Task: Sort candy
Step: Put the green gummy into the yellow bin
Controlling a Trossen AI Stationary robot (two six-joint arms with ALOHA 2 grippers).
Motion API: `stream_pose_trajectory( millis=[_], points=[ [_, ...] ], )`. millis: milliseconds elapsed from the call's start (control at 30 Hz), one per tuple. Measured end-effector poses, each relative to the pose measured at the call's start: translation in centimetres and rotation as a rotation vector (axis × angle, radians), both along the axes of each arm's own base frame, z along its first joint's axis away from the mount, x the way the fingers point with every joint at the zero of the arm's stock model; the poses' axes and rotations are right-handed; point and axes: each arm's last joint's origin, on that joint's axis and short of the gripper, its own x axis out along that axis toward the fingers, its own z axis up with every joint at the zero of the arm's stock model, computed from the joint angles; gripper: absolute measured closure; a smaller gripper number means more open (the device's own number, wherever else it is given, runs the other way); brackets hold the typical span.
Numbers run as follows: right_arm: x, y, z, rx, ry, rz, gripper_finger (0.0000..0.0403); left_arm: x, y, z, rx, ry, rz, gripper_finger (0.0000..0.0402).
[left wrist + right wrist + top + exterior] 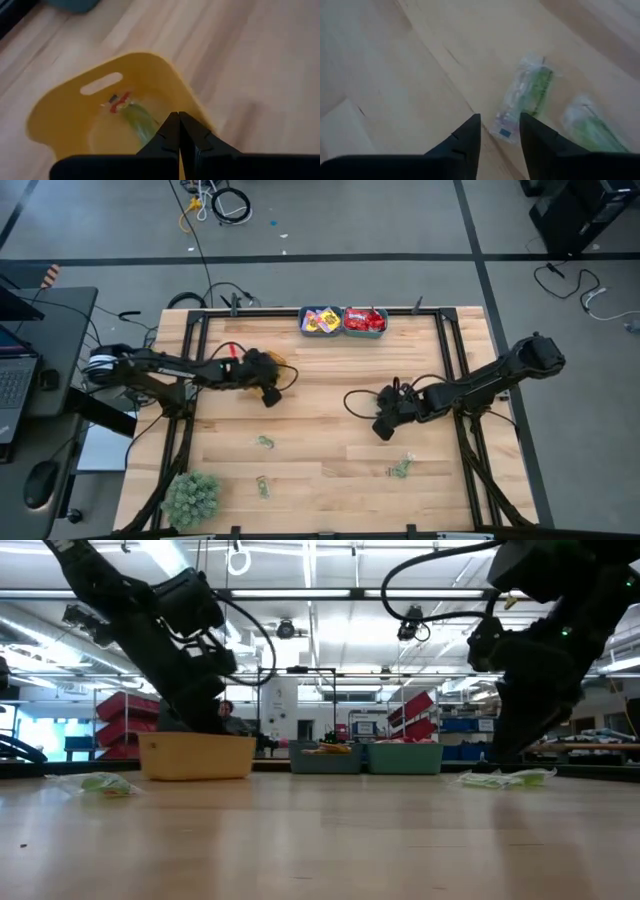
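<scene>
On the wooden table [330,380], my left gripper [178,122], fingers pressed together on the rim, carries the yellow bin [60,107] holding green candy [137,120]; my right gripper [500,125], fingers apart, nears two green packets [527,95].

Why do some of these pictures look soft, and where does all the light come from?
Low view: ceiling strip lights behind the table glare white, so both arms read as dark silhouettes. Left wrist view: the yellow bin and the candy inside it look smeared. Right wrist view: the pale green candy packets are hazy, the fingers a bit crisper. High view: even light, faint shadows.
</scene>
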Motion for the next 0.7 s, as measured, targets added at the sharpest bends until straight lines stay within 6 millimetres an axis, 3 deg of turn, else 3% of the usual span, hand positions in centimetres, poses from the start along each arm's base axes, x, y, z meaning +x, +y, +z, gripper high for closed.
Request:
stream_pose_trajectory(
  millis=[200, 500, 700],
  points=[
    [0.4, 0.5, -0.9, -0.001, 0.015, 0.009, 0.0241, 1.7, -0.4, -0.6, -0.074, -0.097, -0.142, 0.0401],
    [0.4, 0.5, -1.0, -0.005, -0.003, -0.042, 0.0184, 4.4, -3.8, 1.8, -0.053, -0.277, -0.408, 0.0401],
    [0.5, 0.2, -1.0, -0.094, -0.037, -0.122, 0.0179, 4.5, -6.2, 3.1, 0.011, -0.307, -0.464, 0.0401]
  ],
)
